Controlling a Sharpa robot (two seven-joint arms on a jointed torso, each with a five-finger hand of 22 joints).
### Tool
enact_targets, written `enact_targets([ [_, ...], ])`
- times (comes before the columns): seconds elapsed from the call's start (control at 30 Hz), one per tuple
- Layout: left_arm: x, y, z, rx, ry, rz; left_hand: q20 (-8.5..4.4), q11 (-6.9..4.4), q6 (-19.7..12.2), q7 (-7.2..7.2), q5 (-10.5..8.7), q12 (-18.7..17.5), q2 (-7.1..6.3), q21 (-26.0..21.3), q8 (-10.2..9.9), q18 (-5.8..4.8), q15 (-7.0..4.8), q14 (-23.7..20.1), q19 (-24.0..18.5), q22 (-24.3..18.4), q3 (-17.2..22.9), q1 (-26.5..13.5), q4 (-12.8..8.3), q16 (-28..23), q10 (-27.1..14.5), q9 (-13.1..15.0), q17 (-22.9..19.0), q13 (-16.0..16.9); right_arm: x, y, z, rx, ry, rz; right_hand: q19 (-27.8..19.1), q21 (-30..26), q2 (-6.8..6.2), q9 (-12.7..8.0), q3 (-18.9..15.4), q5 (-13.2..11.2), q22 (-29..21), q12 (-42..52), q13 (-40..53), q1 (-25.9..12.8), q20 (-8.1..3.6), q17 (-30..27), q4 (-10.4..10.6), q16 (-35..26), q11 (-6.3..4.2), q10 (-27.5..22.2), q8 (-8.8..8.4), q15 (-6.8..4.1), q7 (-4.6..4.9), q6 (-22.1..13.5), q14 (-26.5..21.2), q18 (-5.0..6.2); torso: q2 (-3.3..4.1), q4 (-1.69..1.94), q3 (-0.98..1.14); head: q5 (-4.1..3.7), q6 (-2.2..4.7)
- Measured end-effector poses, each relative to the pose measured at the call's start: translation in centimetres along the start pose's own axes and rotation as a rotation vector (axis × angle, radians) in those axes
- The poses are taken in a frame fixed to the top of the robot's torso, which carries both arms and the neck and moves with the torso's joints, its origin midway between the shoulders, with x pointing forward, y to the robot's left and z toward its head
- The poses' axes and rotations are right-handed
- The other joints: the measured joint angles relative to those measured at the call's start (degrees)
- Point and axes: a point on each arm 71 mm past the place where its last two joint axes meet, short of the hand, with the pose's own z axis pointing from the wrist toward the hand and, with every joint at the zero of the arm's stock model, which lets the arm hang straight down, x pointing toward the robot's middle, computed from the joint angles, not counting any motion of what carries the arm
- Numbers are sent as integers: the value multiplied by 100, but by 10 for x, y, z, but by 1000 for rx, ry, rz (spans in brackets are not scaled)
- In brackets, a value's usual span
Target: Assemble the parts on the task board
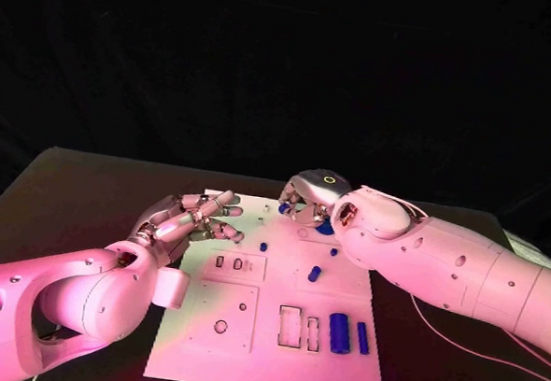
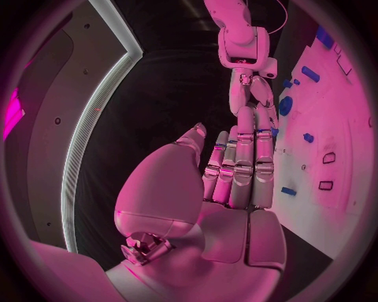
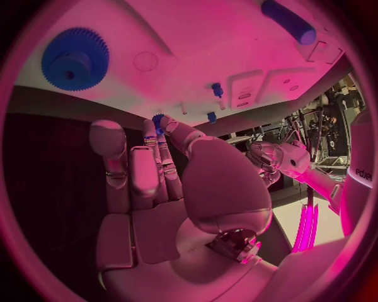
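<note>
Black table (image 1: 72, 194), dark backdrop (image 1: 291, 61)

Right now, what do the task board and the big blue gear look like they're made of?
The task board looks like matte white plastic: flat, even surface with cleanly cut recesses, though painted metal is possible. The blue gear looks like moulded or printed plastic: uniform colour, dull sheen, crisp fine teeth.

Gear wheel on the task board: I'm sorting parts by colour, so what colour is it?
Blue. The gear wheel shows best in the right wrist view, lying on the white task board.
</note>
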Motion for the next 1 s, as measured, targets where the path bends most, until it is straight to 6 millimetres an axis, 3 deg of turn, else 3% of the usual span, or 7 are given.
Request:
enact_targets([
  [0.37,0,0,0,-5,-2,-10,0,0,0,0,0,0,0,0,0,0,0,0,0,-1,0,0,0,22,0,0,5,0,5,9,14,10,-18,7,0,27,0,27,6,-32,22,0,-6,0,0,7,6,23,0,0,-33,0,1,-3,0,1,45,49,-22,-9,14],
  [1.0,2,0,0,-10,1,-15,21,0,-21,21,0,0,0,0,0,0,21,-21,-21,-2,0,0,0,22,0,0,15,-1,8,10,22,46,-17,5,-1,43,-1,22,22,-44,37,0,-7,-1,0,14,22,22,1,-1,-75,1,20,-16,0,1,67,53,-29,-2,31],
])
